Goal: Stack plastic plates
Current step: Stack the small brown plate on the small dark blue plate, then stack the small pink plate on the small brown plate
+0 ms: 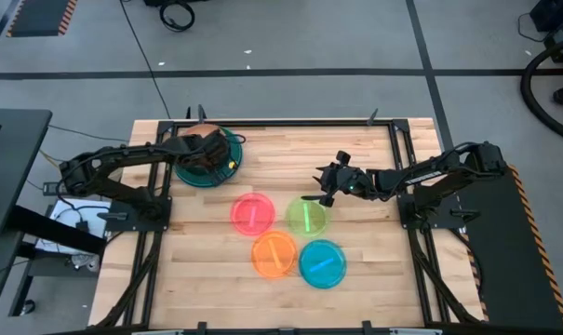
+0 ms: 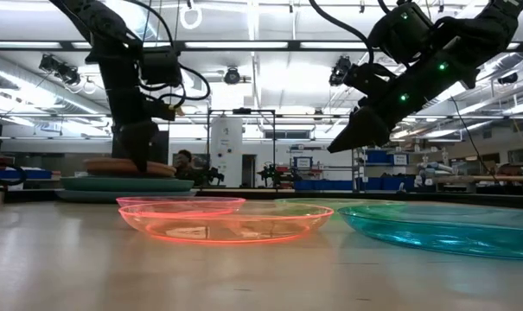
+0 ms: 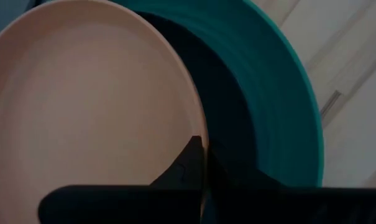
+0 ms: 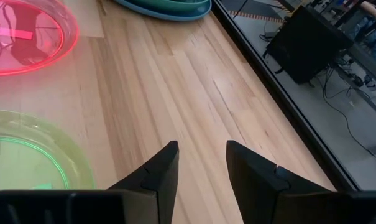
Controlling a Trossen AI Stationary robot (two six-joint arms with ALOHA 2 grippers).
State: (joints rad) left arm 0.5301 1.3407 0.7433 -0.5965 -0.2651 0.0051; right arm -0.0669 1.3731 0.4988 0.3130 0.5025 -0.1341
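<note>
Left hand (image 3: pixel 203 163) pinching tan plate (image 3: pixel 88 106) rim; right hand (image 4: pixel 202 163) spread above bare table (image 4: pixel 194 81).

Four small plates (image 1: pixel 288 233) cluster mid-table; the stack (image 1: pixel 207 160) sits, apparently apart, behind-left.

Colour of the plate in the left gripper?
Tan plate, pinched at its rim; clearest in the left wrist view.

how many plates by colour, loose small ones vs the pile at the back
pink small plate: 1
green small plate: 1
orange small plate: 1
light blue small plate: 1
tan plate in the pile: 1
teal plate in the pile: 1
blue plate in the pile: 1
total visible: 7
</note>
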